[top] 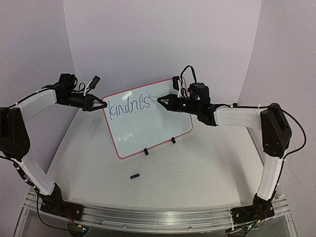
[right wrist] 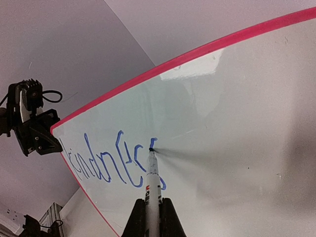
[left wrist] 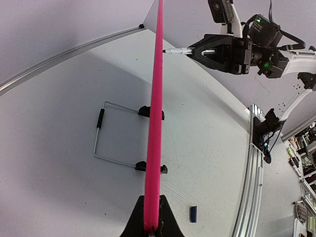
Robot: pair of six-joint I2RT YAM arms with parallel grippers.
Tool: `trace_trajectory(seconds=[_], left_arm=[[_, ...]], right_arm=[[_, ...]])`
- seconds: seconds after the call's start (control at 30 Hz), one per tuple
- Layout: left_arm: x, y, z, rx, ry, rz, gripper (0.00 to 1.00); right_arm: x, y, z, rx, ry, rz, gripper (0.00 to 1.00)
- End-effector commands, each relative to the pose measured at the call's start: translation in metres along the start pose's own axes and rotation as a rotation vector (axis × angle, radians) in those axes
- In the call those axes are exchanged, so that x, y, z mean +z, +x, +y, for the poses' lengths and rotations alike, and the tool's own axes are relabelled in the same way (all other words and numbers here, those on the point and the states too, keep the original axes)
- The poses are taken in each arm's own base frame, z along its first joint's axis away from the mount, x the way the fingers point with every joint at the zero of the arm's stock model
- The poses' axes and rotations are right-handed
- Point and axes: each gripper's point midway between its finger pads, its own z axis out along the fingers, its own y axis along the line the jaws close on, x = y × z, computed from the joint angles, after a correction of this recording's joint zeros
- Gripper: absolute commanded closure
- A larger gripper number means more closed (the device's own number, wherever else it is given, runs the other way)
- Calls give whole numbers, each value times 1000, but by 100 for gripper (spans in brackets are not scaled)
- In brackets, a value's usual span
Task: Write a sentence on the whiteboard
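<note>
Marker pen (right wrist: 152, 183) is clamped in the right gripper (top: 164, 101), with its tip touching the whiteboard (top: 148, 133) at the end of the sentence (top: 129, 107), read as roughly "kindnes" on the top line. Blank board lies to the right of the tip along the board's long axis, so the next strokes are judged to run that way. The left rim is pinched by the closed left gripper (top: 101, 103), and a small black piece (top: 134, 176) is seen on the table (top: 207, 168), well apart from the board.

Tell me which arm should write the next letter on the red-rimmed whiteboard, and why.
Right. The right arm holds the white marker pen in its jaws, tip on the red-rimmed whiteboard past the dark-blue letters. The left arm clamps the board's left edge in its jaws, steadying it.
</note>
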Motion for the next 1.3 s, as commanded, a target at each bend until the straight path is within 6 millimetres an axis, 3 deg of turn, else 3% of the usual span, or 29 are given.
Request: trace_trajectory(seconds=[0.0,0.6,1.07,1.27], left_arm=[[-1,-3,-4,46,-24,18,100],[-2,-4,-5,50,-25,15,100],[-3,-5,-6,54,-25,14,100],[-2,-4,-6,52,-25,16,100]], right_arm=[[-2,7,-5,-5,17,15,100],[-21,-5,-18,-15,131,-50,100],[-20,24,-21,10,106,37,100],[-18,25,-18,13,84,47,100]])
